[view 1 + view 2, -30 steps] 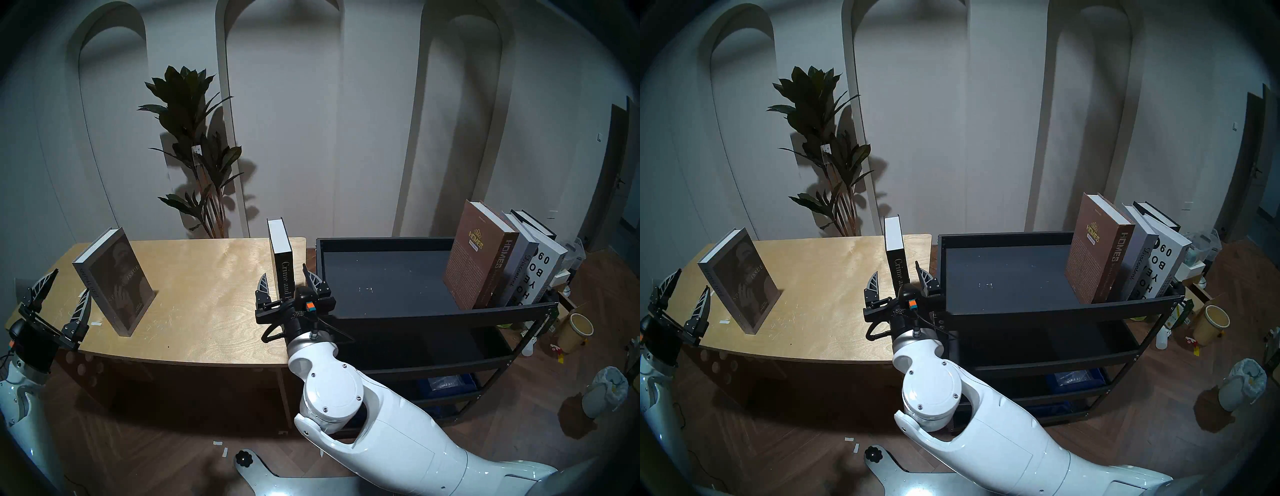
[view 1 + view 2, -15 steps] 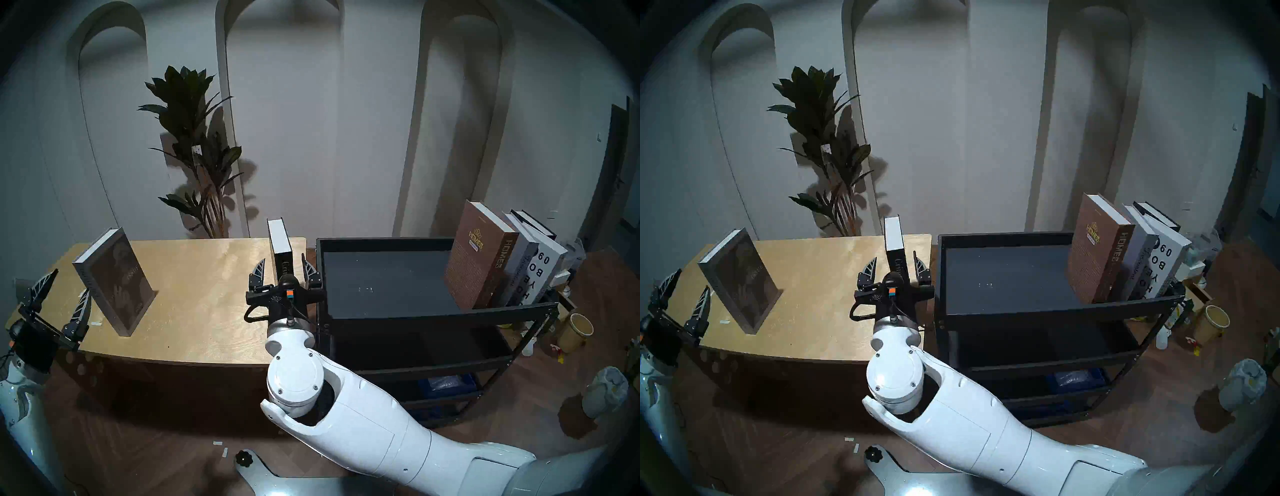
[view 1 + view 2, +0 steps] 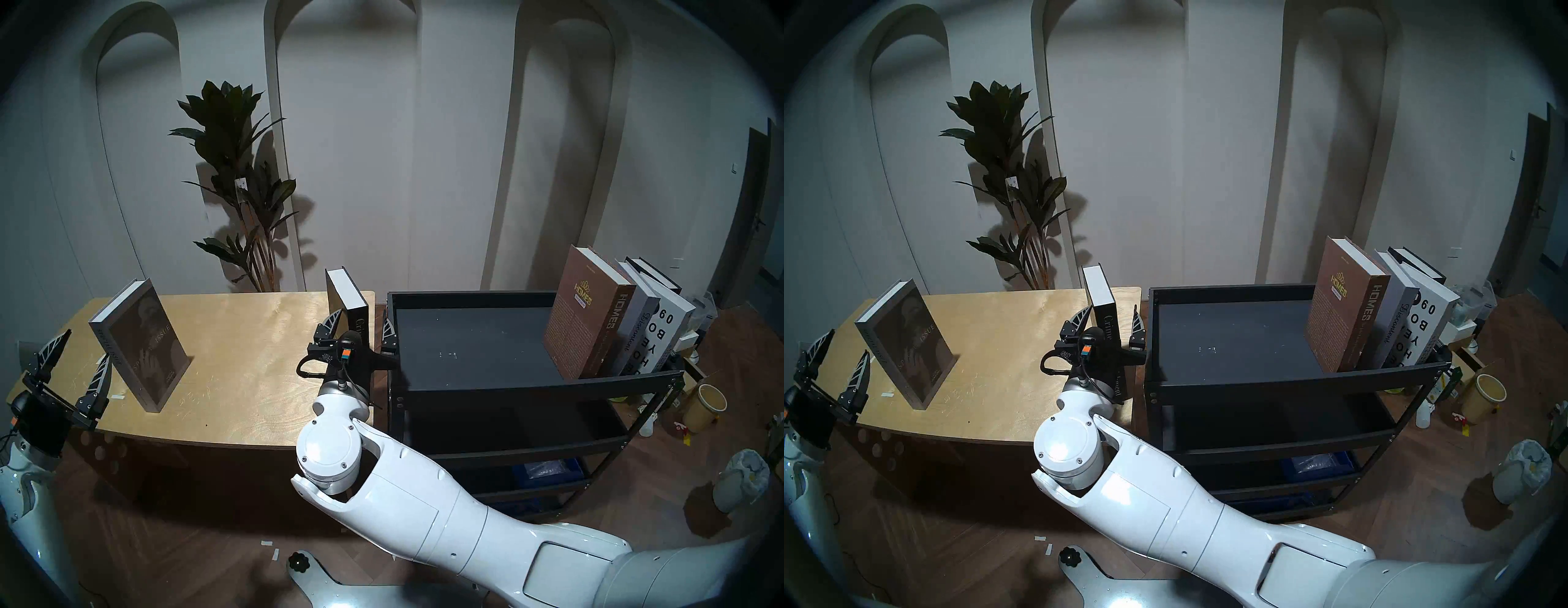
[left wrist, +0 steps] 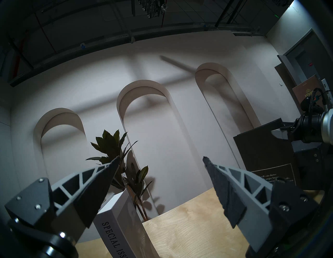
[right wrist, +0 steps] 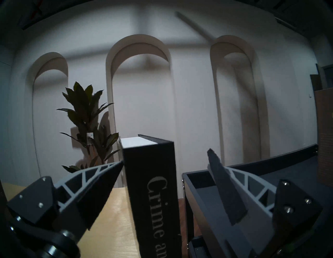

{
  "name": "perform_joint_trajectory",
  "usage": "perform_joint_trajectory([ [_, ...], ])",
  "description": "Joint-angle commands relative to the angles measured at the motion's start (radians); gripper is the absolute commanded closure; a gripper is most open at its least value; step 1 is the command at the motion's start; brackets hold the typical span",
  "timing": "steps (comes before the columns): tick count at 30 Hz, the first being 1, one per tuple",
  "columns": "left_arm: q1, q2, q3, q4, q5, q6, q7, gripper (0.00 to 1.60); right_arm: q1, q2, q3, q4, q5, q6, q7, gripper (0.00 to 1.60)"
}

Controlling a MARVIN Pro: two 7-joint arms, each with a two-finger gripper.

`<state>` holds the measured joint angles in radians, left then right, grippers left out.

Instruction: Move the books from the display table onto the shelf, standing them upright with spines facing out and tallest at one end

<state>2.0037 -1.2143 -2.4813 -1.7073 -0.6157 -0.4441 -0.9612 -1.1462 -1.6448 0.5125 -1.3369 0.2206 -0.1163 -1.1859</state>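
Observation:
A black "Crime and Punishment" book (image 3: 345, 293) (image 5: 153, 189) stands upright at the right end of the display table (image 3: 254, 361). My right gripper (image 3: 358, 327) (image 3: 1106, 323) (image 5: 165, 157) is open and straddles its spine; the left fingertip is at or almost on the cover, the right one apart. The grey "Special Issue" book (image 3: 140, 339) (image 4: 122, 225) stands at the table's left. My left gripper (image 3: 80, 356) (image 4: 160, 158) hangs open beside it, holding nothing. On the shelf (image 3: 530, 384), brown "Homes" (image 3: 581, 322), grey "Discontent" (image 3: 636, 331), a white book (image 3: 666, 335) and a black one (image 3: 653, 271) lean at the right end.
A tall potted plant (image 3: 242, 191) stands behind the table. The shelf's left rim (image 5: 198, 185) is close to my right finger. A blue bin (image 3: 547, 471) sits on a lower tier. A yellowish bucket (image 3: 706, 407) and a lined bin (image 3: 742, 479) stand on the floor at right.
My right arm reached forward so the open fingers now sit on either side of the black book. The book's spine end has turned slightly to the right. The left arm has not moved.

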Motion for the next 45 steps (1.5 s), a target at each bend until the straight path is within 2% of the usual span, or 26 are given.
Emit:
perform_joint_trajectory([
  [1,0.002,0.005,-0.007,-0.015,-0.002,0.002,-0.002,0.00,0.047,-0.058,-0.025,0.062,0.009,-0.079,-0.103,1.60],
  [7,0.002,0.005,-0.007,-0.016,-0.002,0.003,-0.001,0.00,0.028,-0.028,-0.039,0.057,0.002,-0.110,-0.145,1.60],
  [15,0.002,0.005,-0.007,-0.016,-0.002,0.003,-0.001,0.00,0.035,-0.006,-0.050,0.000,-0.028,-0.079,-0.155,1.60],
  [25,0.002,0.005,-0.006,-0.015,-0.002,0.002,-0.002,0.00,0.074,-0.017,-0.062,-0.025,-0.028,-0.037,-0.156,1.60],
  [34,0.002,0.005,-0.007,-0.015,-0.002,0.003,-0.001,0.00,0.074,-0.053,-0.096,0.035,-0.014,-0.027,-0.143,1.60],
  [39,0.002,0.005,-0.007,-0.016,-0.002,0.003,-0.001,0.00,0.079,-0.048,-0.138,0.075,0.016,-0.056,-0.164,1.60],
  [45,0.002,0.005,-0.007,-0.016,-0.002,0.004,-0.001,0.00,0.071,-0.040,-0.146,0.085,0.022,-0.068,-0.179,1.60],
])
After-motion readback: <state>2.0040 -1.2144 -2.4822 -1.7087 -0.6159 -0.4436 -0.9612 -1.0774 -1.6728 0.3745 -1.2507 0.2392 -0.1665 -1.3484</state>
